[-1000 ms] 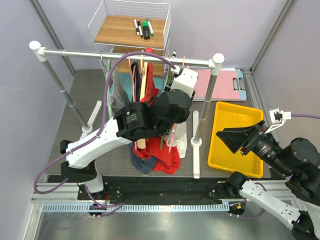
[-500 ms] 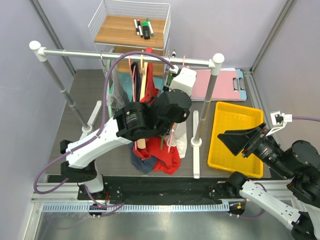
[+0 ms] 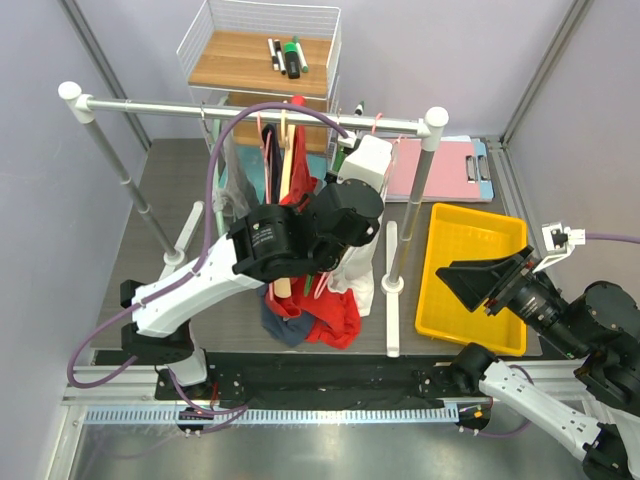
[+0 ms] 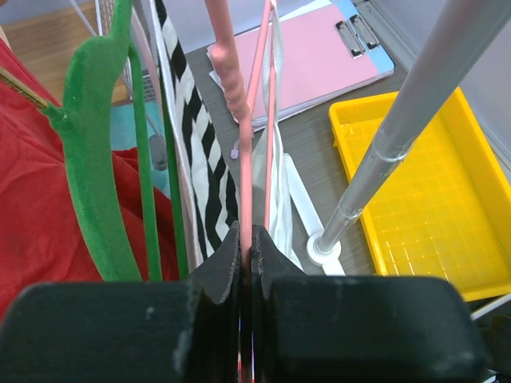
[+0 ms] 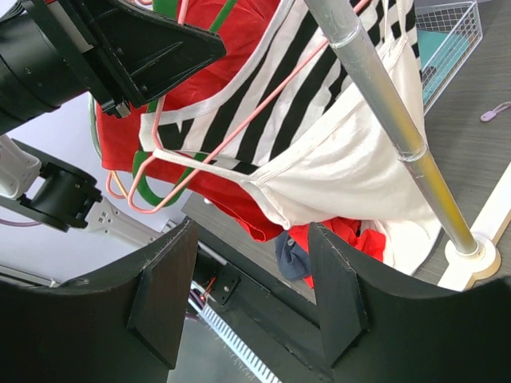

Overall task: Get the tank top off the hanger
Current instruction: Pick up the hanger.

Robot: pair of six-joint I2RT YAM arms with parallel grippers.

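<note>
**Tank top: hanger gripped, garment not yet released**

The tank top (image 5: 343, 152), black-and-white striped above a cream lower part, hangs on the pink hanger (image 4: 255, 120) below the rail (image 3: 250, 110), close to the rail's right post (image 4: 399, 136).

1. Left fingers (image 4: 215, 279): pressed together on the thin pink wire of the hanger. The grip probably serves to steady the hanger so that the straps can be drawn off without it swinging.
2. Right fingers (image 5: 164, 295): spread, holding nothing, well apart from the rail on the yellow tray (image 3: 445, 250) side. They face the cream fabric and one strap, which suits a pull on the garment.

Edges and clearance:
- A strap runs over the hanger's shoulder and must pass its outer end.
- A green hanger (image 4: 96, 159) and a red garment (image 4: 32, 199) hang just beside the pink hanger, on the side away from the post. Snagging is likely there.
- The post blocks travel along the rail.
- Open room lies in front of the rail, toward the arm bases, above the table.
</note>
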